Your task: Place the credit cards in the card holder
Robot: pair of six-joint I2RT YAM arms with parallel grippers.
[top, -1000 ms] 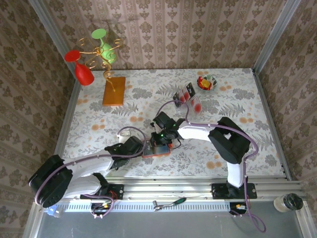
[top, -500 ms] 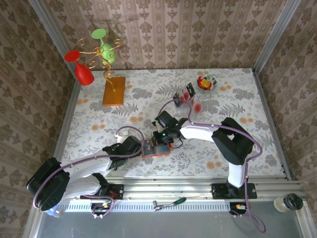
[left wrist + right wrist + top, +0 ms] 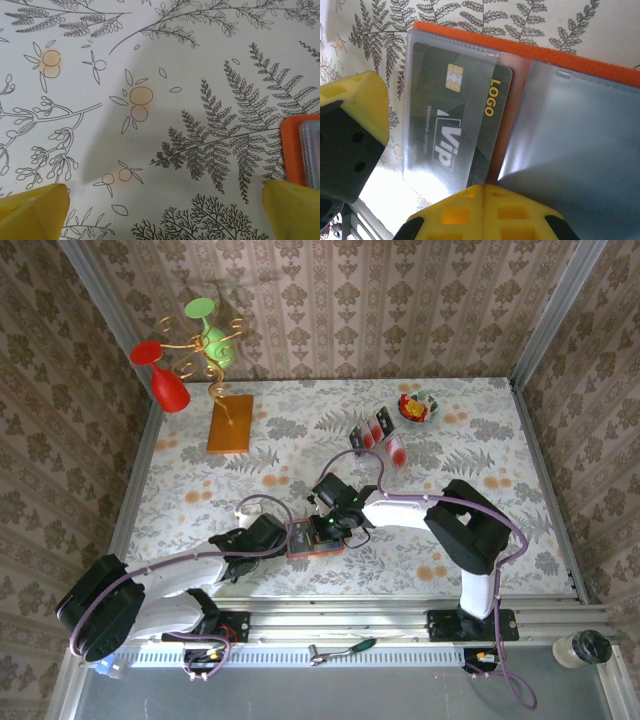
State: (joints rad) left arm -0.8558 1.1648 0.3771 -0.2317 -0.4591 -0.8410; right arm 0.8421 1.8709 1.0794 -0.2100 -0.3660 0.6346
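**Top external:** The card holder (image 3: 316,540) is laid open on the tablecloth (image 3: 200,480), between the left gripper (image 3: 287,537) and the right gripper (image 3: 333,523). Other credit cards (image 3: 375,432) are seen well apart, farther back.

**Left wrist:** The fingers (image 3: 30,212) are spread wide over bare cloth, with the holder's orange edge just beside one of them.

**Right wrist:** The fingers (image 3: 362,97) are drawn together, and something thin is most likely clamped. A black card (image 3: 455,120) is seen inside a clear sleeve (image 3: 570,150).

**Risk:** The holder is not pinned, so a push on the card could slide it or buckle the sleeve.

Left arm (image 3: 185,565) reaches forward, fingers (image 3: 30,210) spread wide — right arm (image 3: 410,508) folds inward, fingers (image 3: 357,105) closed.
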